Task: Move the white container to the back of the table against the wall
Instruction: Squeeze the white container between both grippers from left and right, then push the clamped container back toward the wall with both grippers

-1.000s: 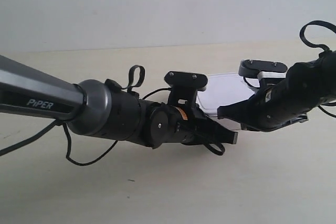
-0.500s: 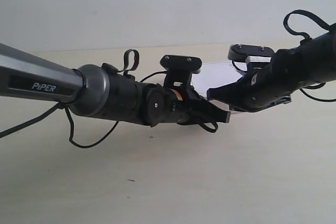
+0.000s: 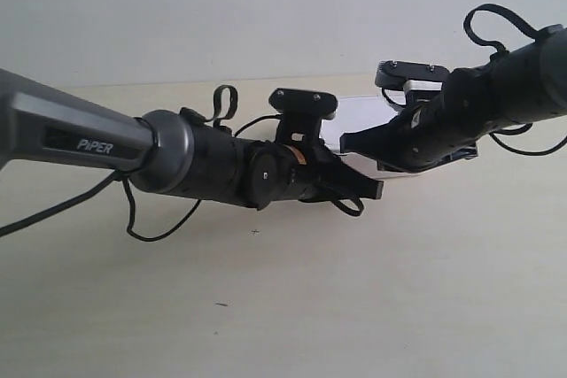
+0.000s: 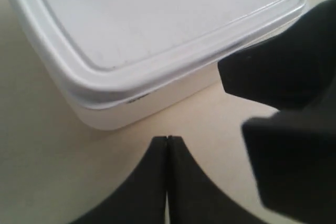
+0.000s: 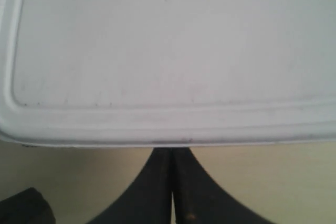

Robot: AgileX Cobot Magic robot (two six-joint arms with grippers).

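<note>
- left gripper (image 4: 167, 139): fingers pressed together, tips just short of the shallow rectangular white plastic container (image 4: 152, 30), near its rounded corner; bare table between.
- right gripper (image 5: 172, 151): fingers pressed together too, tips at the lid rim mid-edge. Looks like contact, I can't confirm.
- container lies beyond both tips on the pale cream wood-grain table (image 3: 266, 307); a strip of table shows before the plain grey-white wall (image 3: 221, 6).
- my plan: push low on the side wall, both tips level to avoid yaw, slow near the wall.
</note>
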